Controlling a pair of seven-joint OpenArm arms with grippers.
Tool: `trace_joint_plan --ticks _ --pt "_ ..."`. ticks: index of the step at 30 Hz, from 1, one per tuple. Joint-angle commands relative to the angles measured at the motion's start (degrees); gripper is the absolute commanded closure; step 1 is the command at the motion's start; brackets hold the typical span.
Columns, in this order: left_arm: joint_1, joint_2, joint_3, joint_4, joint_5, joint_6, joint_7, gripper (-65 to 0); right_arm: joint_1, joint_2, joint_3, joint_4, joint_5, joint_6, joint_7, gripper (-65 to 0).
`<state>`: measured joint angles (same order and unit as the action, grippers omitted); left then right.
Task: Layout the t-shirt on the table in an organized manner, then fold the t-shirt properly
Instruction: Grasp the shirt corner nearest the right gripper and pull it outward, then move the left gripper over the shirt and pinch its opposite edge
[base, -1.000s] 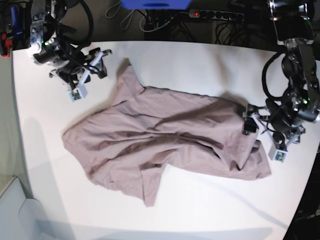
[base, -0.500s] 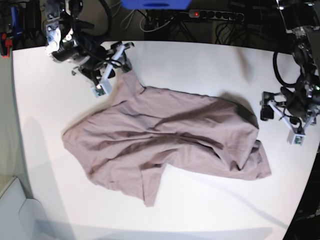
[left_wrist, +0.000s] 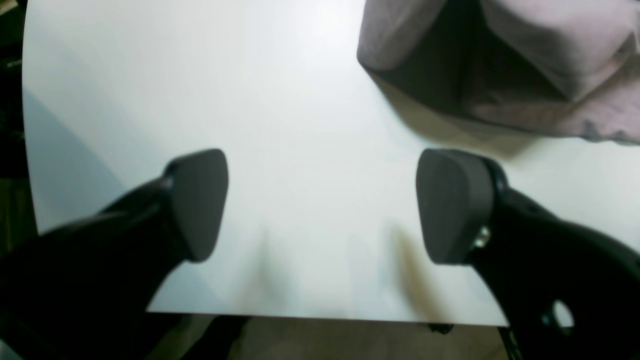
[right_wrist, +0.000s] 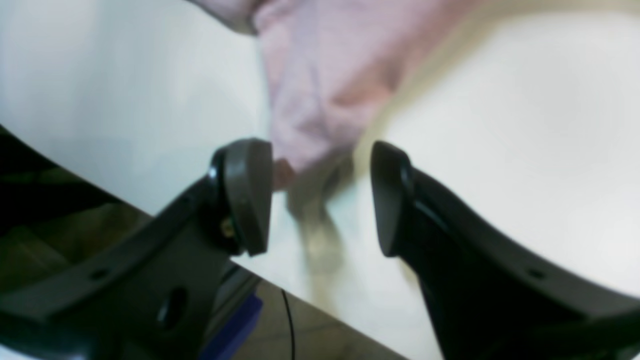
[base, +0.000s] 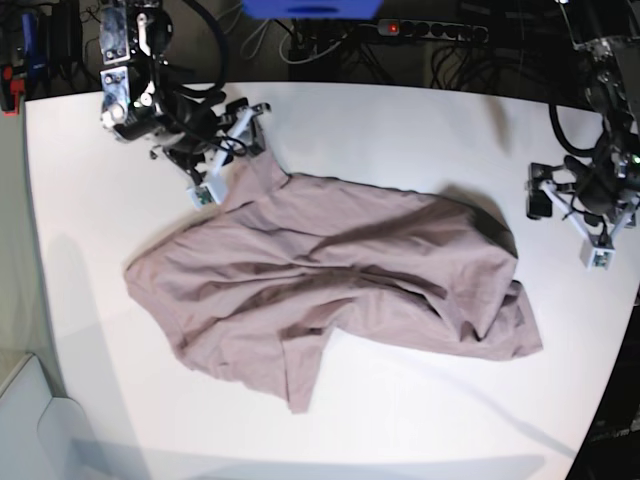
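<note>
Shirt: the plain dusty mauve short-sleeved t-shirt (base: 330, 275) of thin soft fabric lies crumpled and creased across the middle of the surface, unfolded, one sleeve pointing to the far left corner and another flap hanging toward the near edge.
Surface: the large matte white surface (base: 400, 120) with rounded corners carries the t-shirt and is bare all around it.
Right claw: the right claw (right_wrist: 320, 195), black with grey pads, stands at the t-shirt's far left sleeve; its jaws are apart, and in the right wrist view the sleeve tip lies between the pads, touching or nearly touching the pad (right_wrist: 248, 192) on one side. The cloth is not gripped yet.
Right claw, base view: it sits at (base: 222, 150) just by the sleeve's edge.
Left claw: the left claw (left_wrist: 320, 205) hangs wide open over bare surface, with a folded edge of the t-shirt (left_wrist: 505, 60) ahead of it and apart from the pads.
Left claw, base view: it is at (base: 565, 212), just off the t-shirt's right end.
Writing: no readable brand, label or print on the t-shirt or the claws.
</note>
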<state>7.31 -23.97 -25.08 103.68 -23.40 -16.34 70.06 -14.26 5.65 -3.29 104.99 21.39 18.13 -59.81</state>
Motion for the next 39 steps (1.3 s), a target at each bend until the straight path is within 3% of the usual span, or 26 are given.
trace_joint_plan --ticks 1,10,13,16,21,25,33,39 --pt "-0.6 -1.0 -0.5 1.1 -0.2 0.1 -0.7 -57.7 1.0 -0.1 0.1 -0.2 0.6 0.1 1.0 -32.2" --pt "0.6 -1.0 -0.5 2.8 0.1 0.1 -0.7 -57.7 3.2 -0.9 0.1 -6.0 0.7 0.1 1.0 -30.1" --pt "0.7 -1.1 -0.5 2.7 0.1 0.1 -0.7 -57.7 3.2 -0.8 0.1 -5.5 0.7 0.1 1.0 -18.7" --pt "0.9 -1.3 -0.5 2.7 0.2 0.1 -0.7 -57.7 3.3 -0.3 0.3 -5.0 0.9 0.1 0.6 0.0" --pt "1.0 -1.3 -0.5 2.6 0.2 0.1 -0.7 -57.7 2.5 1.7 0.3 3.6 1.0 0.1 0.2 0.0" --pt "1.7 -1.4 -0.5 2.7 0.2 0.1 -0.7 -57.7 3.0 6.2 0.3 11.0 1.1 0.1 -1.9 0.0" --pt "3.4 -3.6 -0.5 2.1 0.3 0.1 -0.7 -57.7 8.0 14.1 0.6 11.4 1.1 0.2 -1.4 0.0" --pt "6.6 -5.4 -0.5 2.2 0.3 0.1 -4.0 -57.7 12.6 15.8 11.9 11.3 1.1 0.2 -1.5 0.0"
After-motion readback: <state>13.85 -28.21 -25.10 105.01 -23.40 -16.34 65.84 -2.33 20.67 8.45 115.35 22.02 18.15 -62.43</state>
